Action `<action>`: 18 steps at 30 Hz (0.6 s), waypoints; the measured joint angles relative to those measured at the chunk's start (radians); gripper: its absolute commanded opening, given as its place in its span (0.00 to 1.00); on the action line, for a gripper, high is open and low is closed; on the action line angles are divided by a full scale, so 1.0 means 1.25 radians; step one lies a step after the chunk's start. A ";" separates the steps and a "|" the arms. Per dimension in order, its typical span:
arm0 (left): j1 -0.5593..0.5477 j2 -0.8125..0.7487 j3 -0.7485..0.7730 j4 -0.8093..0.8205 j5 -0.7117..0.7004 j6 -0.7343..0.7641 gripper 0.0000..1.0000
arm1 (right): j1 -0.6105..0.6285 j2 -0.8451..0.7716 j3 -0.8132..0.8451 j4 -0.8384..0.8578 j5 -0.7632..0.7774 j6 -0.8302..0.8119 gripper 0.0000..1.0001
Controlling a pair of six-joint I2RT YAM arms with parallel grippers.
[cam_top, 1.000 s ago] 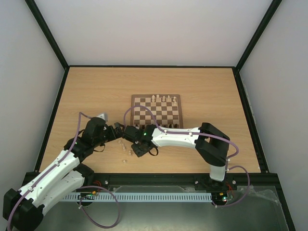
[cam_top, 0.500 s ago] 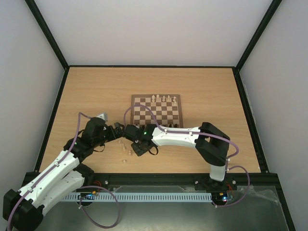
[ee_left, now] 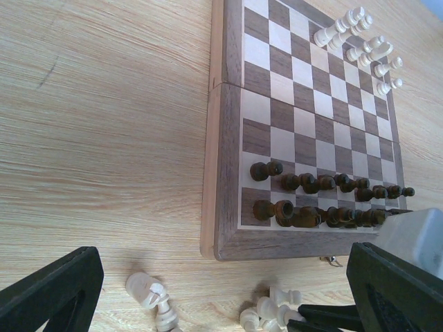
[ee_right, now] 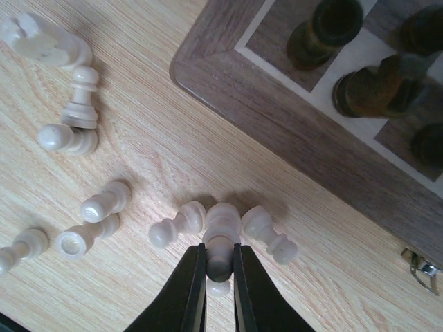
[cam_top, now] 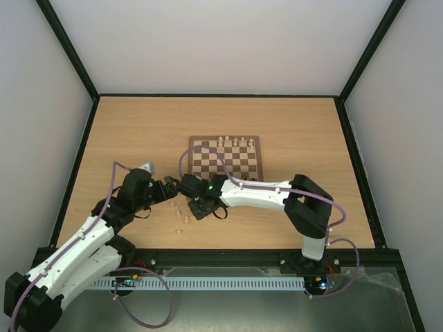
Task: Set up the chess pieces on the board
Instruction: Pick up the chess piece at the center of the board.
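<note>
The board (cam_top: 225, 160) lies mid-table; its near left corner shows in the right wrist view (ee_right: 228, 90). My right gripper (ee_right: 219, 257) is shut on a cream chess piece (ee_right: 221, 228) just off that corner, among several cream pieces (ee_right: 76, 114) lying on the table. In the top view the right gripper (cam_top: 198, 206) is at the board's near left corner. My left gripper (ee_left: 221, 294) is open and empty, just left of it, above loose cream pieces (ee_left: 149, 294). More cream pieces (ee_left: 360, 41) stand on the board's far rows.
Dark brown pieces (ee_left: 325, 200) fill the board's two near rows. A small metal clasp (ee_right: 420, 266) sits on the board's near edge. Loose cream pieces (cam_top: 181, 220) lie on the table in front of the grippers. The two grippers are close together.
My right gripper has shifted slightly farther from the bases, toward the board's corner. The left arm has barely moved.
</note>
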 measured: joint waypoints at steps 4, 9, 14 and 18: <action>0.000 0.000 0.000 0.000 0.000 0.000 0.99 | 0.000 -0.021 0.000 -0.004 0.012 0.000 0.03; 0.000 0.000 0.000 0.000 0.001 0.000 0.99 | 0.000 -0.035 -0.006 -0.016 0.029 0.004 0.03; 0.000 0.000 0.000 0.000 0.009 0.000 0.99 | 0.000 -0.094 -0.063 -0.028 0.040 0.016 0.03; 0.000 -0.001 0.000 0.001 0.022 0.001 0.99 | 0.000 -0.150 -0.100 -0.037 0.045 0.026 0.03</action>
